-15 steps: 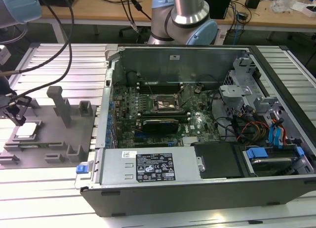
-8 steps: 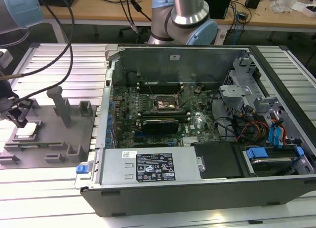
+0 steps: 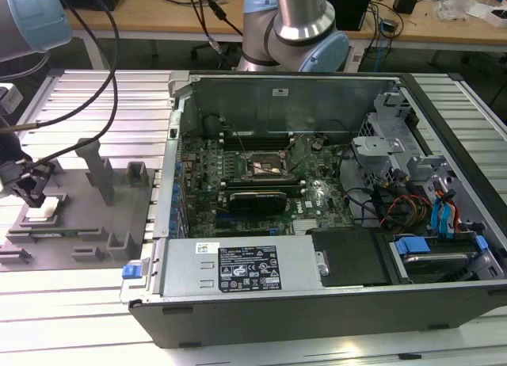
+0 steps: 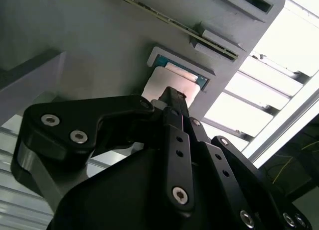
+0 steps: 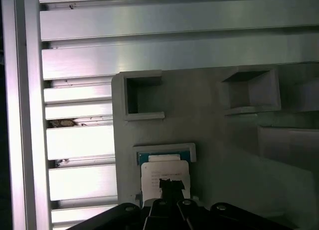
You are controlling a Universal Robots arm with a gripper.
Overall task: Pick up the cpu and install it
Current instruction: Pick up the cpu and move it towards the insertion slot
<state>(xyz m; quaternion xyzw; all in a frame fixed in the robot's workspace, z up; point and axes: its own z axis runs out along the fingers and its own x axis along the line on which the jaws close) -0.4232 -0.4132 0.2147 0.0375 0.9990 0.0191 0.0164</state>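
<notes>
Open computer case (image 3: 277,322) fills the exterior view's centre and right, lid off; green motherboard (image 3: 202,188) lying flat inside; power supply (image 3: 238,267) with its label facing up along the near wall; grey drive cage (image 3: 380,156) at the right, blue cables (image 3: 444,215) just below it; over on the left, the grey fixture plate (image 3: 79,219) with a tall post (image 3: 99,172) standing up; slatted aluminium table (image 3: 79,318) under everything; wooden desk (image 3: 142,9) across the top edge; square pocket (image 5: 143,95) in the plate in the first wrist view
</notes>
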